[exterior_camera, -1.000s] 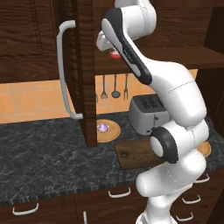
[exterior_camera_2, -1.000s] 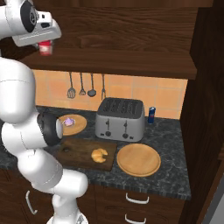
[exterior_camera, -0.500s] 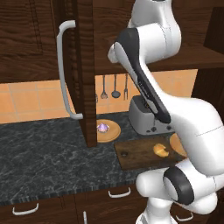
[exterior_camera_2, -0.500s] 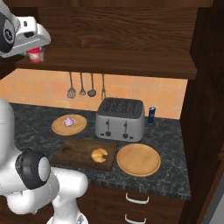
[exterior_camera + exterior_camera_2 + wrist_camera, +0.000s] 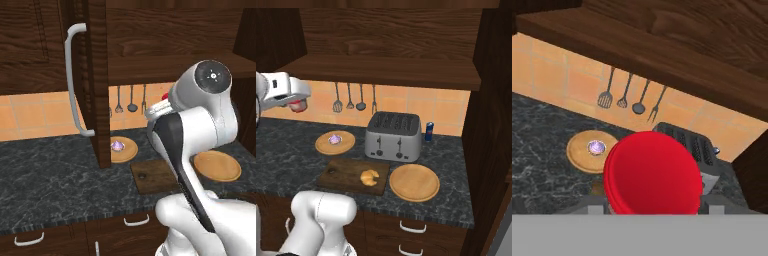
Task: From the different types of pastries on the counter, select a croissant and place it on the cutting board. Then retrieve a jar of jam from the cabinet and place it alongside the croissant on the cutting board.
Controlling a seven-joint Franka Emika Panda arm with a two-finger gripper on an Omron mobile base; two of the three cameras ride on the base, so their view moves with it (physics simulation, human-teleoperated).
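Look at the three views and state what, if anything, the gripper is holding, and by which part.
The gripper holds the red jar of jam, carried in the air left of the toaster. The exact place of the hold is at the jar's sides, between the fingers.

Silver toaster (image 5: pixel 393 135) behind round plate (image 5: pixel 414 182); blue can (image 5: pixel 429 131) beside it (utensils (image 5: pixel 355 97) hang above).

Dark marbled counter (image 5: pixel 286 145), cutting board (image 5: pixel 341 172), two round wooden plates (image 5: pixel 413 182), toaster (image 5: pixel 393 136), blue can (image 5: pixel 429 131)
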